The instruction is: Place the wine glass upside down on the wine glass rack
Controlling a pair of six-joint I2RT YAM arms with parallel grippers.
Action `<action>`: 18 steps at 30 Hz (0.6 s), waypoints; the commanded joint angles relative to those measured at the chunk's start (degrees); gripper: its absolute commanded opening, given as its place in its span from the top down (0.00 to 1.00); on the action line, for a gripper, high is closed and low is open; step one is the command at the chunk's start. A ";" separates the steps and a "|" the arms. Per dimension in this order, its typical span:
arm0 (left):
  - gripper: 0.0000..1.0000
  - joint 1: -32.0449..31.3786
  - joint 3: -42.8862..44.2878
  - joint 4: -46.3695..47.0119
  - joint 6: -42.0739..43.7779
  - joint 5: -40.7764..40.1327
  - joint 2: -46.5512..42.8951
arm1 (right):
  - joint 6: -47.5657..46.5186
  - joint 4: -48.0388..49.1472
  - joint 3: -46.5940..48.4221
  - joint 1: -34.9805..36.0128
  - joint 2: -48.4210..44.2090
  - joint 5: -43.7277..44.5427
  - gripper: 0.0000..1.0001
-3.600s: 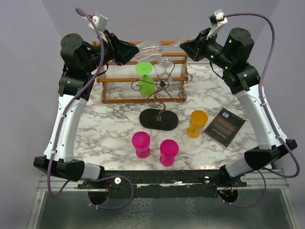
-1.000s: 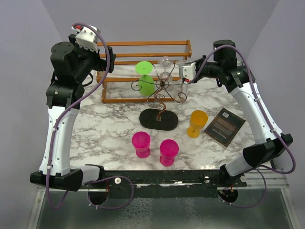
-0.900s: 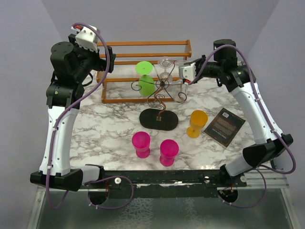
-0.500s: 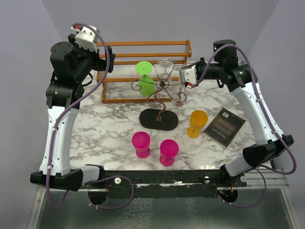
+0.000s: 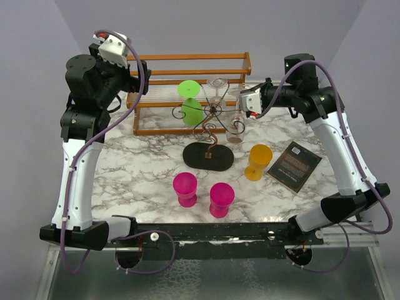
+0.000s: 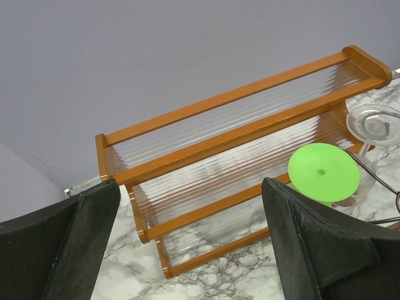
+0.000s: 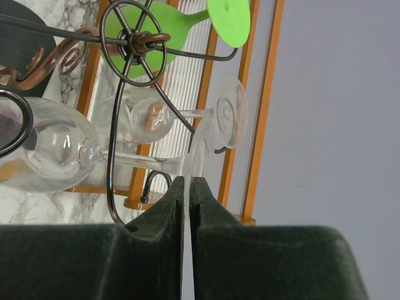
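A clear wine glass (image 5: 235, 131) hangs bowl down at the right arm of the dark wire wine glass rack (image 5: 209, 125). My right gripper (image 5: 245, 104) is shut on its thin foot (image 7: 195, 156). In the right wrist view its stem (image 7: 137, 161) crosses a wire arm (image 7: 112, 156) of the rack, and its bowl (image 7: 50, 156) lies left of that wire. A second clear glass (image 7: 144, 119) and a green glass (image 5: 190, 103) hang on the rack. My left gripper (image 5: 139, 78) stands open and empty near the left end of the wooden shelf, far from the rack.
The orange-brown wooden slatted shelf (image 5: 187, 69) stands right behind the rack. Two pink cups (image 5: 185, 189) (image 5: 221, 199), an orange cup (image 5: 257, 161) and a black book (image 5: 294, 165) sit in front. The rack's black oval base (image 5: 208, 156) lies mid-table.
My right gripper has shifted down and towards the front, and the clear glass now hangs lower beside the rack's right arm. The left arm, earlier over the shelf at the glass, has drawn back left.
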 commanded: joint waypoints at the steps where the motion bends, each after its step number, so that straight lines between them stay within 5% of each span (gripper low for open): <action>1: 0.01 0.40 -0.19 1.91 0.58 -0.58 -1.08 | 0.52 -0.46 1.08 0.45 -3.10 -1.76 0.96; 18: 0.01 0.40 -0.27 1.93 0.80 0.00 -1.28 | 4.69 3.11 -2.81 0.36 -6.24 9.92 0.96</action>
